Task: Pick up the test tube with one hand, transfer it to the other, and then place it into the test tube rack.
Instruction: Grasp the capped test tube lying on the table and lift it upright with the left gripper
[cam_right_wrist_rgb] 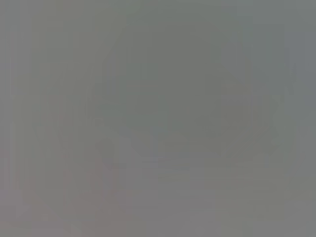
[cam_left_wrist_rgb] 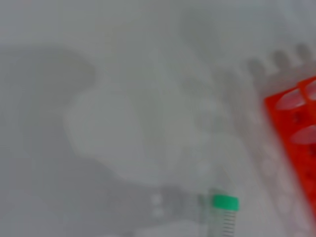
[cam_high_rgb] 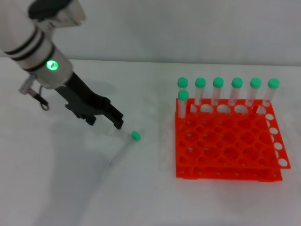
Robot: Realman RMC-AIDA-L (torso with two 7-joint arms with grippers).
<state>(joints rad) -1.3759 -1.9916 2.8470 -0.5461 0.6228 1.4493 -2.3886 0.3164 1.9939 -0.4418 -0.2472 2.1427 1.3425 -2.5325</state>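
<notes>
The test tube [cam_high_rgb: 121,153] lies flat on the white table, its green cap [cam_high_rgb: 135,136] pointing toward the rack. It also shows in the left wrist view [cam_left_wrist_rgb: 224,217]. My left gripper [cam_high_rgb: 105,123] is open and empty, just left of and behind the cap, not touching the tube. The orange-red test tube rack [cam_high_rgb: 225,146] stands to the right, and its edge shows in the left wrist view [cam_left_wrist_rgb: 296,128]. My right gripper is out of view, and its wrist view shows only plain grey.
Several green-capped tubes [cam_high_rgb: 217,92] stand upright in the rack's back row, with one more [cam_high_rgb: 182,103] at the back left. The white table [cam_high_rgb: 56,188] stretches in front of and left of the lying tube.
</notes>
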